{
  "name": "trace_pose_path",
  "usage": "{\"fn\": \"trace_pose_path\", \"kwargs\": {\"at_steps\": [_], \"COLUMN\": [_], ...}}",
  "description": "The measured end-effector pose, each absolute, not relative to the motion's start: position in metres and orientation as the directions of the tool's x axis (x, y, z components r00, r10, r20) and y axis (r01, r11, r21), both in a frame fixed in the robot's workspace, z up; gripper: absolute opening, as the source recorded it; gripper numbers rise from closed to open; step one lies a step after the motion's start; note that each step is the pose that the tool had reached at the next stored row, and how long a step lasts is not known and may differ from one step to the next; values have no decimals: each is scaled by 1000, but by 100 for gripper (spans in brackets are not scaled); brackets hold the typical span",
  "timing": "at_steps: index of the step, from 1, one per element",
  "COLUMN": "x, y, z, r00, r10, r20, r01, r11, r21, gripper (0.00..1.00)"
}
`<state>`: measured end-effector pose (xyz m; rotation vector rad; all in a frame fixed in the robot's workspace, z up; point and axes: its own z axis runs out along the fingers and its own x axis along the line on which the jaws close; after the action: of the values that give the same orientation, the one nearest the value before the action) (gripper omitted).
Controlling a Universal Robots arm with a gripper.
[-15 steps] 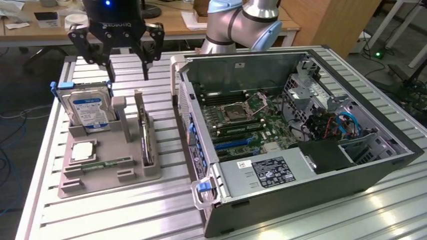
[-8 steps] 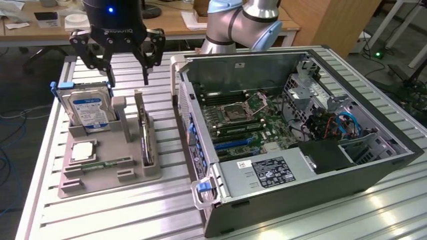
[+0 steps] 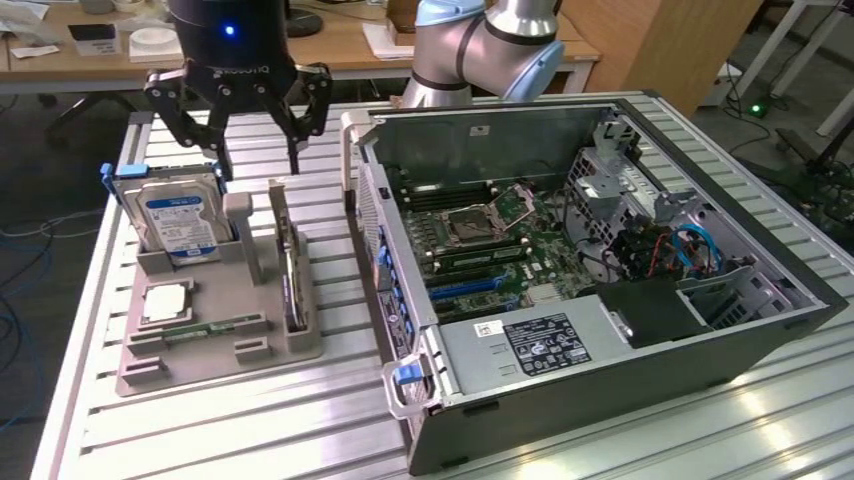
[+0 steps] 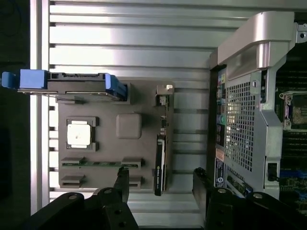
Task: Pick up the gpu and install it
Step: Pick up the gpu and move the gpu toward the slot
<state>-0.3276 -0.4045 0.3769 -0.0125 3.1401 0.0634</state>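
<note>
The gpu (image 3: pixel 287 272) is standing on its long edge in a slot of the grey holder tray (image 3: pixel 230 292), along the tray edge facing the open computer case (image 3: pixel 587 260) on the slatted bench (image 3: pixel 240 420). The gripper (image 3: pixel 258 160) is hovering above the tray's far end, fingers spread wide and grasping nothing. A hard drive (image 3: pixel 176 215) is standing in the tray's far corner, with a processor chip (image 3: pixel 167 300) and memory stick (image 3: pixel 200 328) lying nearer.

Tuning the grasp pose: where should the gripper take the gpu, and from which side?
Take the gpu by its upper long edge, coming straight down from above, one finger on each flat face. It stands on edge in a slot of the grey holder, thin side up, so only the top part is free. The gripper hangs open above the holder.
</note>
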Motion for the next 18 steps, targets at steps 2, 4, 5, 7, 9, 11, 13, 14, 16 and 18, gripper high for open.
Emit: {"fn": "trace_pose_path", "kwargs": {"at_steps": [2,4,5,7,9,11,13,14,16,18], "x": [-327,-327,-327,-327,-327,-327,-327,-327,-327,-327], "y": [-404,-405,-405,-404,-405,-405,-405,-405,-405,-405], "z": [374,372,371,368,365,361,358,356,352,350], "r00": [-1000,-1000,-999,-999,-999,-998,-998,-998,-998,-998], "r10": [-16,-27,-34,-44,-51,-58,-63,-65,-68,-68], "r20": [-2,-3,-4,-4,-4,-4,-4,-4,-4,-4], "r01": [-17,-27,-34,-44,-51,-58,-64,-66,-68,-68], "r11": [999,999,999,998,998,998,997,997,997,997], "r21": [40,40,40,40,40,40,40,40,40,40], "gripper": [65,65,65,65,65,65,65,65,65,65]}}
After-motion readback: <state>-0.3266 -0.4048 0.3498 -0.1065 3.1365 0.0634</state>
